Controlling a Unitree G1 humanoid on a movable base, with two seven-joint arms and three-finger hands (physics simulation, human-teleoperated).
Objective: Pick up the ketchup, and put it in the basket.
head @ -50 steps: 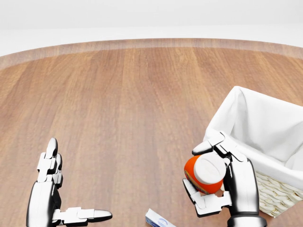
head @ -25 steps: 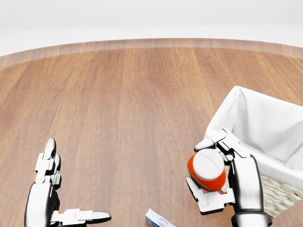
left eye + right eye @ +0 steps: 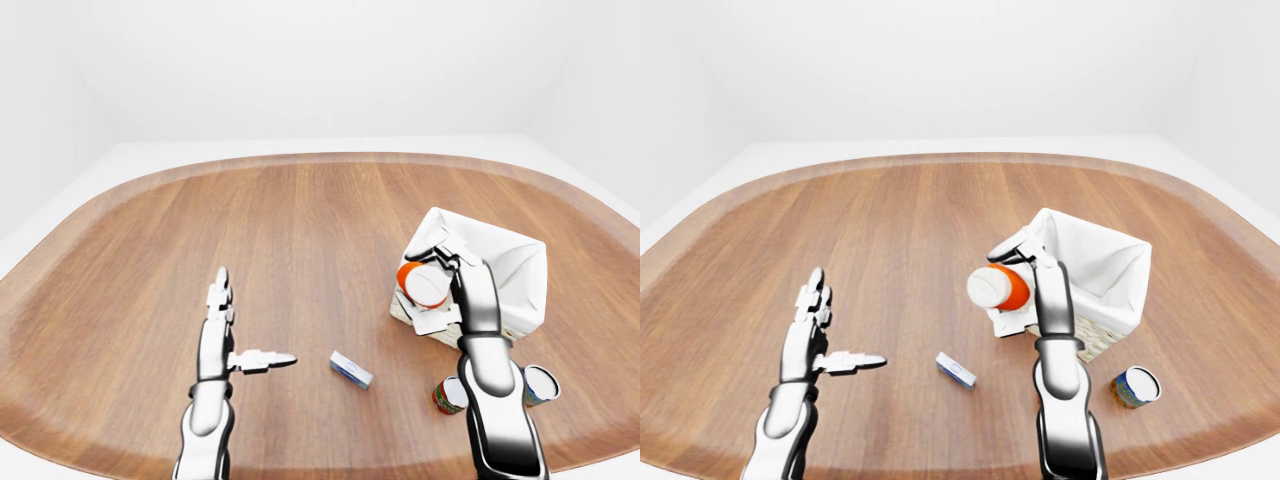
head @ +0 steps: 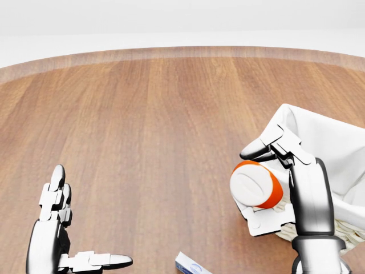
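The ketchup is an orange-red bottle with a white end turned toward the camera, held lying sideways. My right hand is shut on the ketchup, lifted above the table at the left rim of the basket. That basket is wicker with a white cloth lining and stands at the right of the head view. My left hand hovers open at the lower left, fingers spread, holding nothing.
A small white and blue box lies on the wooden table between my arms. A red can and a blue-and-white tub stand below the basket near the table's lower right edge.
My right hand has risen and moved right with the ketchup, from beside the basket's lower left wall up to its rim. The left hand stayed nearly still.
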